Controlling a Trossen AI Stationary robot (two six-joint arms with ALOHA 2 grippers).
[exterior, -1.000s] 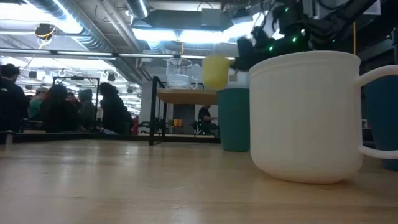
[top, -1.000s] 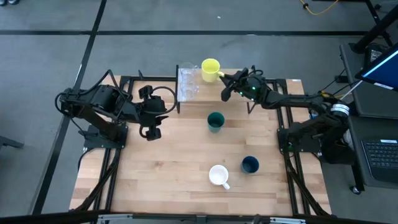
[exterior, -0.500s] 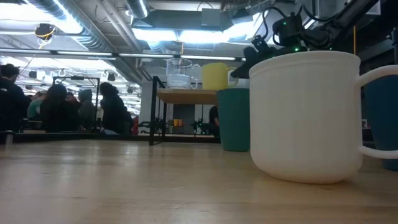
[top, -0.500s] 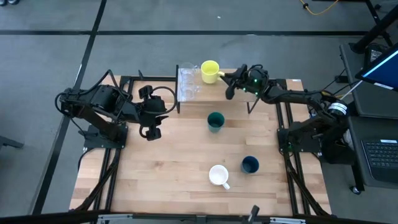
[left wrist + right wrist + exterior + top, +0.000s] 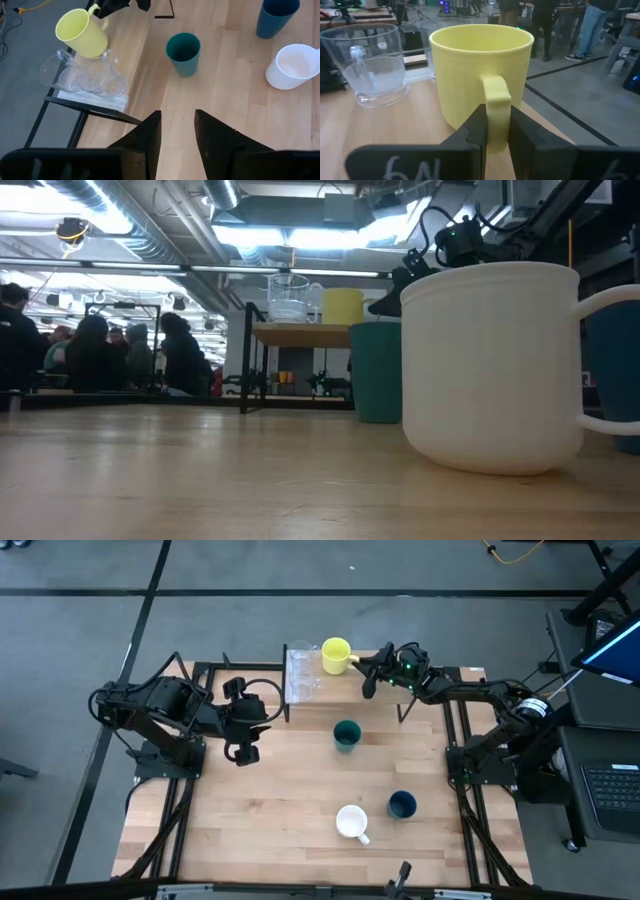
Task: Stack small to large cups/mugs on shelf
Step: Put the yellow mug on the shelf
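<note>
A yellow mug (image 5: 337, 653) stands upright at the far edge of the shelf (image 5: 335, 692), with my right gripper (image 5: 363, 664) shut on its handle from the right. Two clear glasses (image 5: 300, 675) stand on the shelf's left end beside the mug. On the tabletop stand a teal cup (image 5: 347, 734), a dark blue cup (image 5: 402, 804) and a white mug (image 5: 352, 822). My left gripper (image 5: 240, 748) hangs open above the table's left part, holding nothing. My right gripper pinches the yellow mug's handle (image 5: 495, 107) between its two fingers. The fingers come nearly level from the table's right side. The mug is upright, opening up, and its base looks set down on the shelf board (image 5: 420, 125).
Black frame bars run along the table's left and right sides (image 5: 200, 670). People (image 5: 100, 350) stand in the room beyond the far edge. Bare wood lies in the table's near left part (image 5: 250, 820).
My right gripper has sunk with the yellow mug and shifted slightly toward the far left. The mug, lifted and a little tilted before, has come down upright to the shelf board beside the clear glasses. The gripper stays shut on the handle.
</note>
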